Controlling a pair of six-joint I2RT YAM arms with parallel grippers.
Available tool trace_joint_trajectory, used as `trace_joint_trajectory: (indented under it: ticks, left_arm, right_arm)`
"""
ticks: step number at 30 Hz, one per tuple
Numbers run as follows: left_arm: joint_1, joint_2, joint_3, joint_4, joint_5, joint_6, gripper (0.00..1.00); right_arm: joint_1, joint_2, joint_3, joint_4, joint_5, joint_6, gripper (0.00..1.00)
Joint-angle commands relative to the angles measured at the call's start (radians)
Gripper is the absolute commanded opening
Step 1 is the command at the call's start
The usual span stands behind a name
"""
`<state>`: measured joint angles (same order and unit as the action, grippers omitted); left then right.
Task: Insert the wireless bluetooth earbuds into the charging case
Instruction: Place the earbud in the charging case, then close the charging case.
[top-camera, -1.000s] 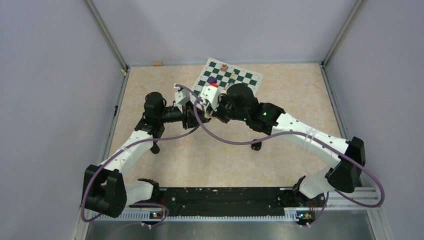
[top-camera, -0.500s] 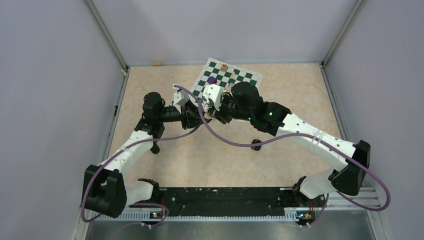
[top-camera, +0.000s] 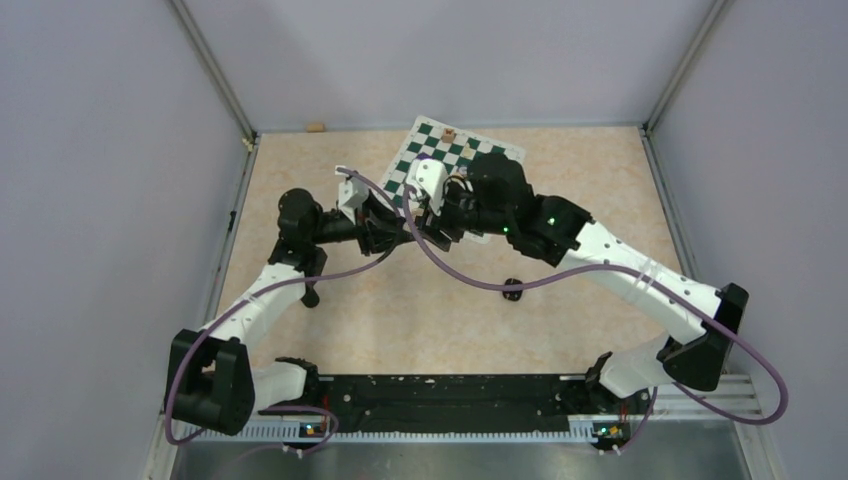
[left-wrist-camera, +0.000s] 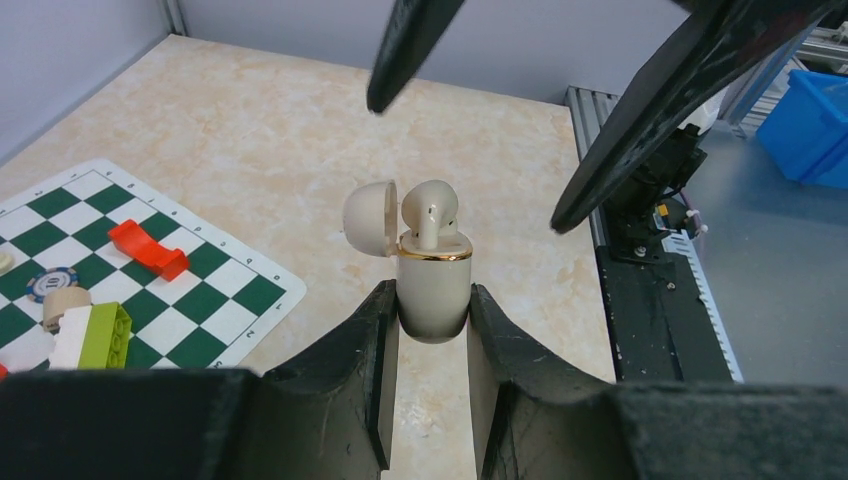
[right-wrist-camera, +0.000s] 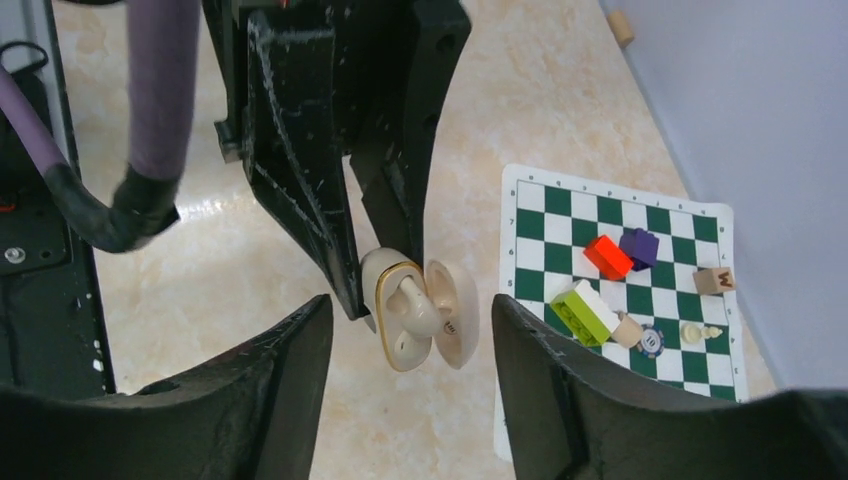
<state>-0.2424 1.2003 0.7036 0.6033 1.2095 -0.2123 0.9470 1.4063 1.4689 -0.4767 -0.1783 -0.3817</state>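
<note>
my left gripper pinches the glossy cream oval charging case low down, lid open, beside the green-and-white chessboard mat; a cream earbud stands in it. my right gripper is spread. light, slippery: i'd push the bud's head.

Open cream charging case holds one earbud.

Top cam overhead, far; both wrist cams close, sharing case.
</note>
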Motion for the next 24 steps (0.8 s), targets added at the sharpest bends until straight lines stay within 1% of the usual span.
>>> trace_joint_trajectory:
  ticks: [1,4,6,10,14,19,24]
  left_arm:
    - [0.01,-0.019,-0.016,0.109,0.038,-0.05,0.0]
    - [0.016,-0.02,-0.09,0.376,0.029,-0.181,0.0]
    - [0.02,-0.021,-0.127,0.506,0.0,-0.265,0.0]
    - [0.024,-0.016,-0.147,0.596,-0.059,-0.353,0.0]
    - [0.026,0.0,-0.204,0.81,-0.145,-0.474,0.0]
    - [0.027,-0.011,-0.218,0.859,-0.171,-0.526,0.0]
    - [0.026,-0.021,-0.228,0.862,-0.166,-0.524,0.0]
  right_arm:
    - [0.004,-0.049,0.11,-0.017,0.011,0.035,0.62]
    - [-0.036,-0.073,0.147,-0.03,0.016,0.054,0.67]
    - [-0.073,-0.09,0.162,-0.033,0.009,0.062,0.71]
    - [-0.122,-0.098,0.152,-0.029,0.008,0.048,0.74]
    - [-0.122,-0.093,0.086,0.008,-0.003,0.034,0.76]
    - [-0.122,-0.067,0.057,0.049,-0.02,0.065,0.76]
    - [-0.121,-0.058,0.068,0.059,-0.069,0.089,0.76]
